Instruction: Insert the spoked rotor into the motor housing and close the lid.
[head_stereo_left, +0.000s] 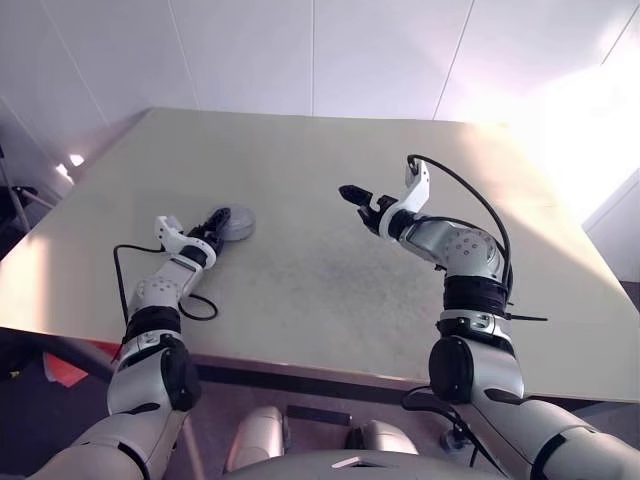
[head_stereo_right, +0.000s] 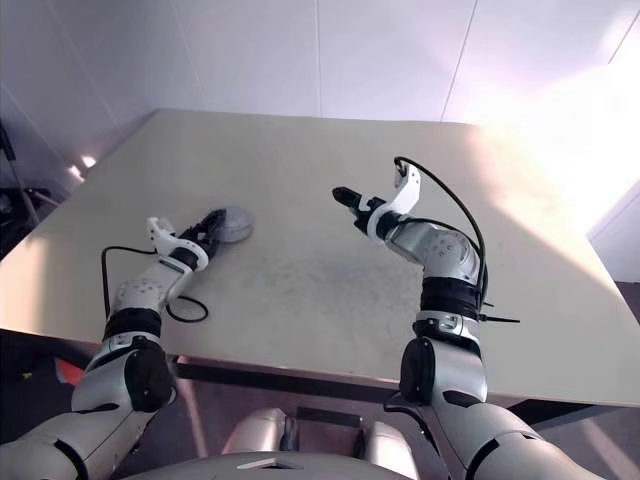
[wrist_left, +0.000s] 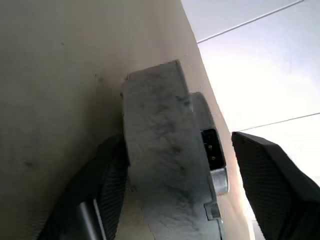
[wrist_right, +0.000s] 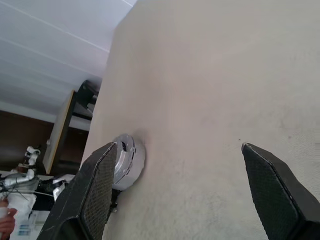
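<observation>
Both head views look forward and down from above the worktop (head_stereo_left: 330, 260), sharing nearly the same scene, both arms included. The left wrist view sits very close to the grey housing (wrist_left: 165, 165), level with the worktop. The right wrist view looks across the worktop from farther off, sharing that housing (wrist_right: 125, 160).

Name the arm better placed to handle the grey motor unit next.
Left. The left gripper sits at the closed motor housing, its fingers open on either side; the right gripper, open, hangs mid-table, well clear.
</observation>
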